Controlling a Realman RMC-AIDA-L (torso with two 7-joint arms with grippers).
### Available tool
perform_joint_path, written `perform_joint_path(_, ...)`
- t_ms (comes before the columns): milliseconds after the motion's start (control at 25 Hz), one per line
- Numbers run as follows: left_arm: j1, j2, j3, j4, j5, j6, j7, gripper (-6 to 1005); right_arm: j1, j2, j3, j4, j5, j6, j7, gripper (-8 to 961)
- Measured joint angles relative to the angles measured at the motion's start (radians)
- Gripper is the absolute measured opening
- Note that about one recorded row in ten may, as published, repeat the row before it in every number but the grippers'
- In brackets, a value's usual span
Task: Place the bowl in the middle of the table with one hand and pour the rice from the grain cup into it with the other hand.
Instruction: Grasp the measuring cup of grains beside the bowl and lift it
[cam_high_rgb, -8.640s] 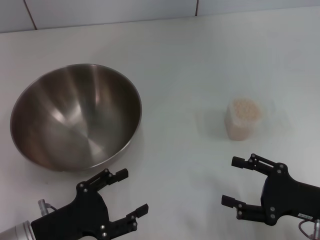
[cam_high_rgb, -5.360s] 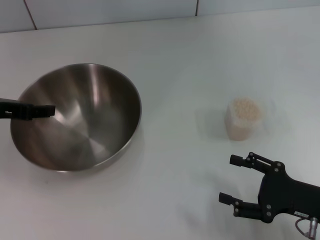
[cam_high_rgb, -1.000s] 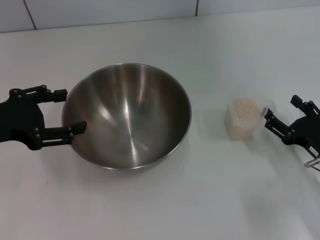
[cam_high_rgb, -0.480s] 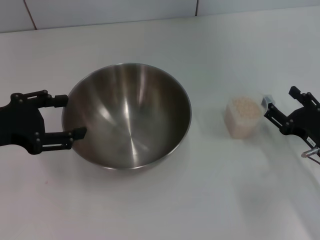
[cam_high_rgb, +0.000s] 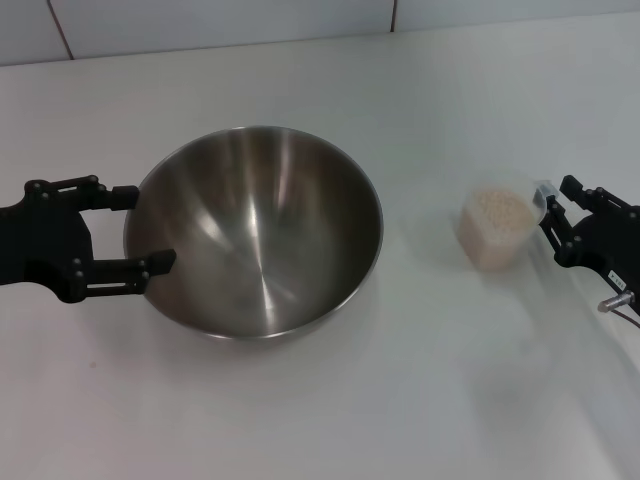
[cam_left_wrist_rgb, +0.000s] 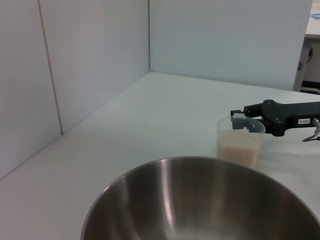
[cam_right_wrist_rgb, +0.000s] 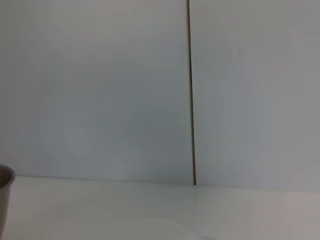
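Note:
The steel bowl stands near the middle of the white table and is empty; it also fills the lower part of the left wrist view. My left gripper is open at the bowl's left rim, one finger on each side of that edge. The clear grain cup stands right of the bowl, upright and full of rice. My right gripper is on the cup's right side, closing on its handle tab. The left wrist view shows this gripper at the cup.
White wall panels run along the table's far edge. The right wrist view shows only wall and tabletop, with a sliver of the bowl's rim. Bare table lies in front of the bowl and cup.
The bowl went from the far left to the middle with my left gripper. My right gripper came up from the front to the cup, began closing on its tab, and the cup shifted slightly right.

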Motion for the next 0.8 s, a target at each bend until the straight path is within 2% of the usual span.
perform_joint_path(400,0.000,0.001,0.000,0.003,0.000,0.004,-0.001,818,-0.002,0.001,0.000,-0.006,-0.001,-0.004,-0.004,196)
perform_joint_path(600,0.000,0.001,0.002,-0.001,0.000,0.004,-0.001,818,-0.005,0.002,0.000,-0.013,0.000,-0.012,-0.009,5)
perform_joint_path(800,0.000,0.001,0.005,-0.004,0.000,0.004,-0.001,817,-0.015,0.004,0.001,-0.014,0.005,-0.097,-0.052,2)
